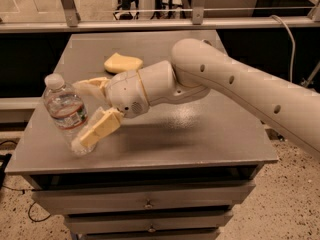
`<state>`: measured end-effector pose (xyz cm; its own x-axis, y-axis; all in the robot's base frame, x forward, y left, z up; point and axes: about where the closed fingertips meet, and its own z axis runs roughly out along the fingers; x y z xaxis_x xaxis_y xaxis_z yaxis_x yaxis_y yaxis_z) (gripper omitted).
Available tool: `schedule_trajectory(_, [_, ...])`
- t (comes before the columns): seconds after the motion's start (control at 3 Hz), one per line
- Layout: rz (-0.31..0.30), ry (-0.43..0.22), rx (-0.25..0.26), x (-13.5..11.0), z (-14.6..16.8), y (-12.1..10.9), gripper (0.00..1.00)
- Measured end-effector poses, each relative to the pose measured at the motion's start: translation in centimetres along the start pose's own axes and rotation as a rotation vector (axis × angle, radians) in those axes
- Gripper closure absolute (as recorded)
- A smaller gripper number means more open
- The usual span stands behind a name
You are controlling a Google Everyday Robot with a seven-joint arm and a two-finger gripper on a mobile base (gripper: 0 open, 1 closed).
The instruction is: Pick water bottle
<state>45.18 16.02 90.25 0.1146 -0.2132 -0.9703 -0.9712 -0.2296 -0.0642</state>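
The water bottle (pixel 64 109) is clear ribbed plastic with a white cap and a white label with a red band. It stands slightly tilted near the left front of the grey table (pixel 200 134). My gripper (pixel 82 113) is at the bottle, with its cream fingers spread to either side. One finger (pixel 100 128) lies across the front of the bottle's lower part. The other finger (pixel 92 86) reaches behind its upper part. The jaws are open around the bottle, and the lower finger seems to touch it.
A pale yellow sponge-like object (pixel 122 62) lies on the table behind the gripper. The table's left edge is close beside the bottle. Drawers sit under the tabletop. A metal rail (pixel 160 24) runs behind the table.
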Motion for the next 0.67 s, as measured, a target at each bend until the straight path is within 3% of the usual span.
schedule_trajectory(0.33, [0.008, -0.026, -0.008, 0.03, 0.74, 0.09, 0.47])
schedule_trajectory(0.67, [0.016, -0.042, -0.007, 0.01, 1.04, 0.08, 0.72])
